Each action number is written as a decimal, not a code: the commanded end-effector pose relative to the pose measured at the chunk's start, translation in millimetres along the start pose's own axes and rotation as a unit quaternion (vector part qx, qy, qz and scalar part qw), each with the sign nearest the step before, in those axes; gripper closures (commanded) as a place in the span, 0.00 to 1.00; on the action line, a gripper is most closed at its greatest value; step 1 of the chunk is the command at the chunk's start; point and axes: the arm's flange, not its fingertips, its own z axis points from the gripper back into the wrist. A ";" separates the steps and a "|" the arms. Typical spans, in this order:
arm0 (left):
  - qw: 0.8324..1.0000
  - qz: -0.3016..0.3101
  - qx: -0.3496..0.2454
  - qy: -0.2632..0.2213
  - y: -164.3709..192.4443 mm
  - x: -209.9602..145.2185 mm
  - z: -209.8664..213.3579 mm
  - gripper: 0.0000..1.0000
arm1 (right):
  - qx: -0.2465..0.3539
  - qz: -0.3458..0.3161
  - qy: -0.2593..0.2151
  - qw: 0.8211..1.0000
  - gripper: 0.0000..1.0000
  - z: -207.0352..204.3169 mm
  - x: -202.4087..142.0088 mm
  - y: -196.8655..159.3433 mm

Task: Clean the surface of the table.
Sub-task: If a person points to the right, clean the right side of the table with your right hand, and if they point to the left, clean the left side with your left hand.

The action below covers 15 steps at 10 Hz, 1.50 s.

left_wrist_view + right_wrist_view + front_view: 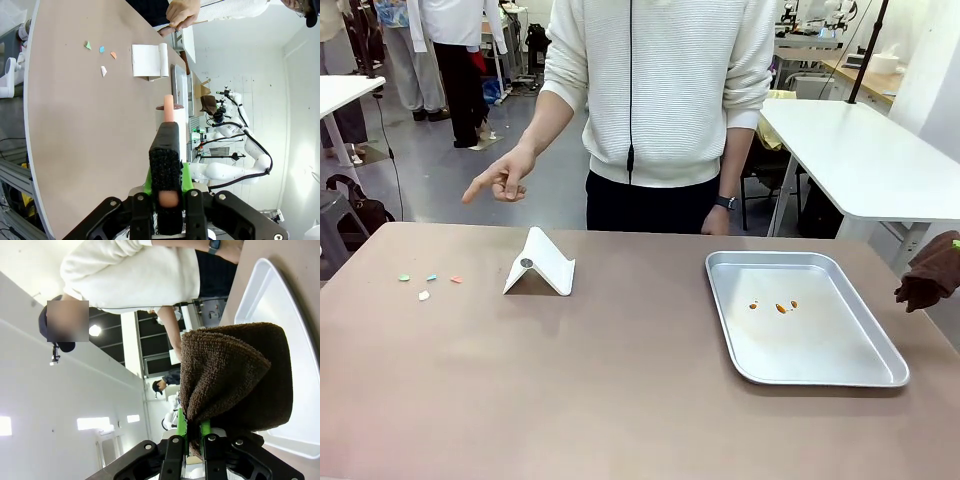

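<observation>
Taupe matte table (620, 400), scraps (430, 277) at left; left claw (167, 176) pinching brush (168, 145), right claw (191, 428) pinching cloth (235, 375).

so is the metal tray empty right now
No, a few small orange bits lie near the middle of the metal tray.

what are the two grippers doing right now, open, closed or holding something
left gripper: closed on a black brush
right gripper: closed on a brown cloth
</observation>
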 end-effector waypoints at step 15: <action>0.969 0.068 0.197 -0.133 15.0 51.9 -105.7 0.78 | 0.001 -0.006 0.006 1.000 1.00 3.2 -3.0 7.0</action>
